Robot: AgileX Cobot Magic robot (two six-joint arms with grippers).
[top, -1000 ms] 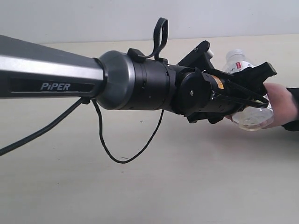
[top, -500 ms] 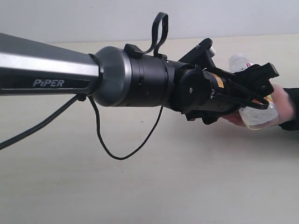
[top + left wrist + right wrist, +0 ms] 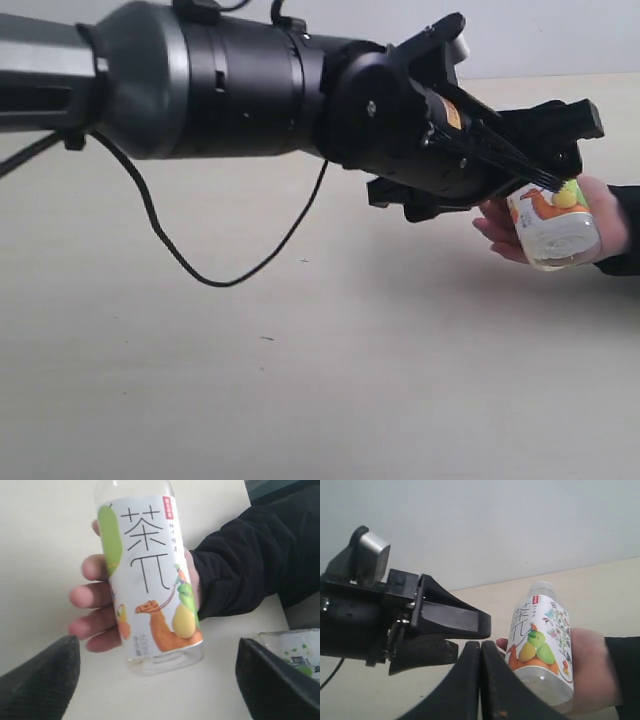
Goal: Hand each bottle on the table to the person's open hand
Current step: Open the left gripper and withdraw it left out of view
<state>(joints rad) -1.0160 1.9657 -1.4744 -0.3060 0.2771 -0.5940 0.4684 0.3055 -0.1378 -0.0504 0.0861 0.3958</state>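
Bottle (image 3: 150, 580), tilted in the person's hand (image 3: 97, 602) at the worktop (image 3: 40, 540) edge, apparently handed over: left tool (image 3: 157, 650) spread wide, holding nothing; right tool (image 3: 480, 652) closed, empty.

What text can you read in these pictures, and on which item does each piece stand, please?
"茶π": large print on the label of the bottle in the person's hand.
"500ml": small print low on that label, as far as it reads.
The red tag and fine vertical print near that label's top: too small.
Label of the second bottle: blurred.
The yellow sticker on the robot arm: unreadable.
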